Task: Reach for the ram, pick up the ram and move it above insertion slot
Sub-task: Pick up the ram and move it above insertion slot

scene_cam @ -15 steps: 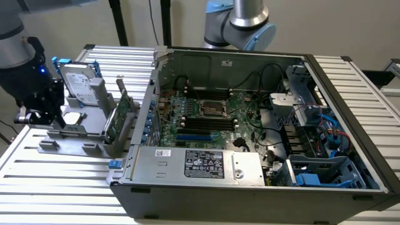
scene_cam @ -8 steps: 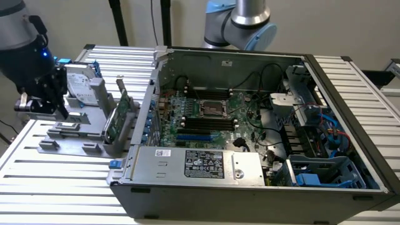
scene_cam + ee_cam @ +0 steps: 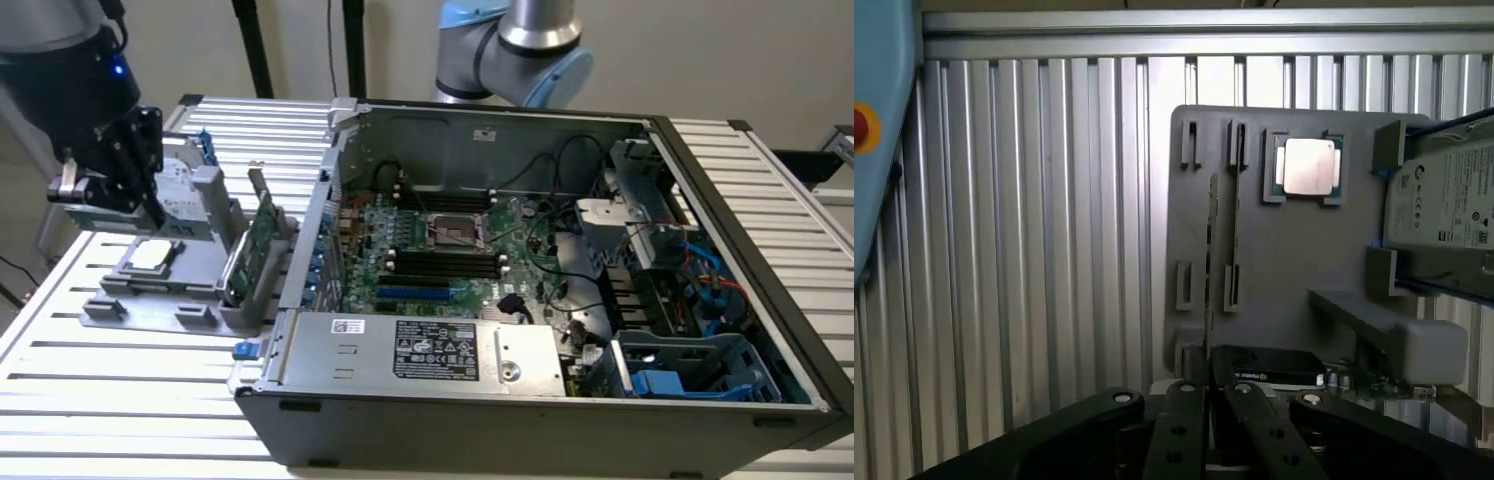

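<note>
Table [image 3: 134,380] is carrying everything, with slats running left to right. The open computer case [image 3: 534,410] is sitting on the right half, and its near right corner is getting cut off by the frame edge. The arm [image 3: 521,50] is showing an elbow joint beyond the case at the far side; the links between are running out of frame, and the wrist is coming back in at the far left, pointing down.

The grey fixture tray [image 3: 160,300] is lying left of the case. The gripper [image 3: 127,200] is hanging high over it, well clear, holding the ram. The fingers [image 3: 1179,430] are sitting clenched together with the ram between them.

On the tray:
- The hard drive [image 3: 1444,210] is at the far end, partly cut off.
- The expansion card [image 3: 256,245] is standing upright on the edge next to the case.
- The CPU [image 3: 150,255] is sitting mid-tray.

The ram [image 3: 1239,220] is hard to make out. It's showing edge-on in the wrist view as a thin dark strip between the fingers.
</note>
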Available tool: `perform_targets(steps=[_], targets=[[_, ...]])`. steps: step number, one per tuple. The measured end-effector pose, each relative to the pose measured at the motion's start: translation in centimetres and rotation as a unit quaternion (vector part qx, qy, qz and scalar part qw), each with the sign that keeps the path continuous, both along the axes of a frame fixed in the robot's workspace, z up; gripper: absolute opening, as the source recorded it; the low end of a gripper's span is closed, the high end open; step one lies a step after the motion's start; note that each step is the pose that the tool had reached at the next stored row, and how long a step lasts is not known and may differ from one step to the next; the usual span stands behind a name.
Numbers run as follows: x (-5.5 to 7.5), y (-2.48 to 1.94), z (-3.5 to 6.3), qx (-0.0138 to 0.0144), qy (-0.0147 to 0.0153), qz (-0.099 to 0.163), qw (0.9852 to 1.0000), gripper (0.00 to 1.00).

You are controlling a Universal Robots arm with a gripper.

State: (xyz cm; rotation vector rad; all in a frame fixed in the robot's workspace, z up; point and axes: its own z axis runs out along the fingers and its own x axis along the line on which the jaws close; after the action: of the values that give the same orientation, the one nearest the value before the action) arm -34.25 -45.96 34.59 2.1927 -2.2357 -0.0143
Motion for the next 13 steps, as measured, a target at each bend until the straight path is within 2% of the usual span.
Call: perform_targets(steps=[8,13], targets=[[3.1,0.27,3.64,0.0000,0.0000,0.000,1.0000,0.13],[4.8,0.46,5.01,0.0002,-0.0001,0.000,1.0000,0.13]])
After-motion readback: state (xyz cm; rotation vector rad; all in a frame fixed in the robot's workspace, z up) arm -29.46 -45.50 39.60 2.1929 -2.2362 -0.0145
